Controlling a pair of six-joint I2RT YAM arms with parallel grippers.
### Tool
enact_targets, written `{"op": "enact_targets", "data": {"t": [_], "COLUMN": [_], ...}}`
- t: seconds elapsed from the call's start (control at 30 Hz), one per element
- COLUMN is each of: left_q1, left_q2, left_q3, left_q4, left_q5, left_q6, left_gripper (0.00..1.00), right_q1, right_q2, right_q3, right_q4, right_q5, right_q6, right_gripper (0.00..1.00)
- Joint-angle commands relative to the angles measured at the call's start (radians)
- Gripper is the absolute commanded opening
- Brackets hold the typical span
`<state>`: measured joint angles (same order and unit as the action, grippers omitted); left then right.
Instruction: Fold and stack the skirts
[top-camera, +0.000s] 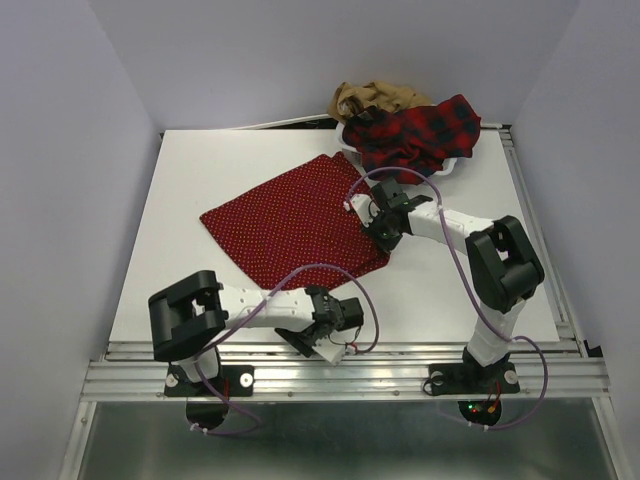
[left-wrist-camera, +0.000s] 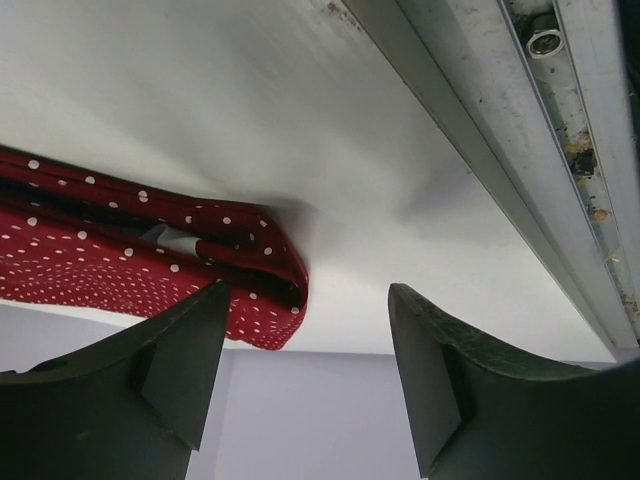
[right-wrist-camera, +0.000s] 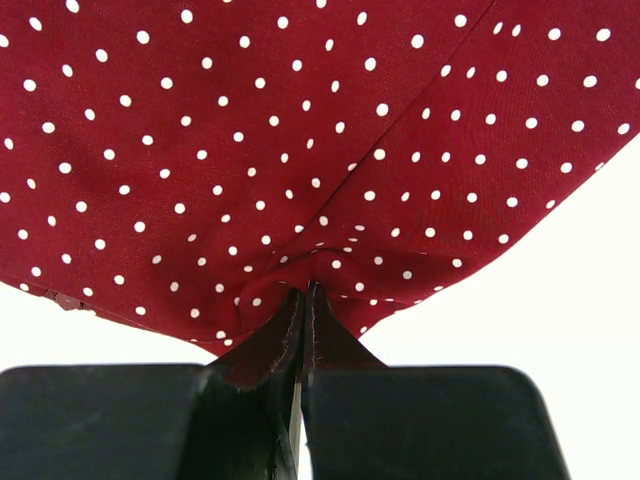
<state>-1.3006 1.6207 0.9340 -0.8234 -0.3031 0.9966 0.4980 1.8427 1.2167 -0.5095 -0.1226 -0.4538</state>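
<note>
The red skirt with tiny white dots (top-camera: 290, 220) lies spread flat on the white table (top-camera: 200, 190). My right gripper (top-camera: 383, 232) is shut on its right edge; in the right wrist view the cloth (right-wrist-camera: 300, 130) bunches into the closed tips (right-wrist-camera: 303, 295). My left gripper (top-camera: 345, 314) hovers low near the table's front edge, open and holding nothing (left-wrist-camera: 305, 310), with the skirt's near corner (left-wrist-camera: 255, 310) just beside its left finger. The red-and-black plaid skirt (top-camera: 420, 130) and the tan-brown skirt (top-camera: 375, 97) are heaped at the back right.
A white mesh basket (top-camera: 452, 166) holds the plaid and tan heap at the far right corner. A metal rail (top-camera: 350, 352) runs along the table's front edge, close to the left gripper (left-wrist-camera: 520, 170). Grey walls enclose the table.
</note>
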Motion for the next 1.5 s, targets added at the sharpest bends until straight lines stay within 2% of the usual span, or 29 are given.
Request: {"op": "enact_targets", "data": {"t": [0.0,0.17,0.2,0.23,0.33,0.37,0.4,0.43,0.53,0.67,0.77,0.93,1.0,1.07,1.1,1.23,1.3,1.47], "left_q1": [0.017,0.075,0.092,0.099,0.124,0.133,0.135,0.135,0.138,0.15,0.152,0.153,0.153,0.152,0.15,0.144,0.121,0.054], "left_q2": [0.018,0.03,0.031,0.03,0.018,0.01,0.005,-0.001,-0.022,-0.031,-0.03,0.013,0.041,0.042,0.041,0.015,-0.002,-0.053], "left_q3": [-0.03,-0.031,-0.027,-0.021,0.014,0.041,0.042,0.073,0.158,0.255,0.232,0.2,0.186,0.163,0.155,0.196,0.224,0.23], "left_q4": [-0.008,0.004,0.007,0.01,-0.012,-0.052,-0.075,-0.095,-0.203,-0.301,-0.298,-0.296,-0.292,-0.242,-0.228,-0.184,-0.181,-0.154], "left_q5": [-0.039,-0.018,-0.019,-0.021,0.019,0.048,0.059,0.07,0.123,0.177,0.157,0.231,0.257,0.257,0.242,0.231,0.233,0.237], "left_q6": [0.005,0.051,0.057,0.077,0.111,0.128,0.135,0.145,0.18,0.201,0.224,0.208,0.195,0.175,0.171,0.155,0.152,0.177], "left_gripper": [0.74,0.61,0.57,0.47,0.38,0.28,0.23,0.12,0.0,0.0,0.0,0.01,0.06,0.21,0.32,0.66,0.7,0.71], "right_q1": [-0.003,-0.003,-0.003,-0.003,-0.003,-0.003,-0.012,-0.012,-0.012,-0.021,-0.021,-0.021,-0.021,-0.021,-0.021,-0.021,-0.021,-0.021], "right_q2": [0.006,0.001,0.0,0.0,-0.003,-0.002,-0.003,-0.002,0.003,-0.002,-0.005,-0.002,-0.005,-0.003,-0.003,0.001,0.006,0.016], "right_q3": [0.047,0.046,0.046,0.047,0.047,0.047,0.047,0.049,0.056,0.063,0.066,0.072,0.066,0.063,0.063,0.067,0.069,0.073], "right_q4": [-0.004,-0.004,-0.004,-0.006,-0.006,-0.003,-0.004,-0.004,-0.006,-0.006,-0.006,-0.017,-0.017,-0.018,-0.017,-0.024,-0.027,-0.04], "right_q5": [-0.014,-0.011,-0.012,-0.014,-0.014,-0.014,-0.012,-0.009,-0.002,0.0,-0.008,-0.02,-0.022,-0.023,-0.023,-0.029,-0.037,-0.048], "right_q6": [-0.016,-0.023,-0.023,-0.023,-0.025,-0.028,-0.029,-0.031,-0.036,-0.039,-0.036,-0.036,-0.037,-0.037,-0.037,-0.034,-0.034,-0.026], "right_gripper": [0.01,0.01,0.01,0.01,0.01,0.01,0.01,0.01,0.01,0.01,0.01,0.01,0.01,0.01,0.01,0.01,0.01,0.01]}}
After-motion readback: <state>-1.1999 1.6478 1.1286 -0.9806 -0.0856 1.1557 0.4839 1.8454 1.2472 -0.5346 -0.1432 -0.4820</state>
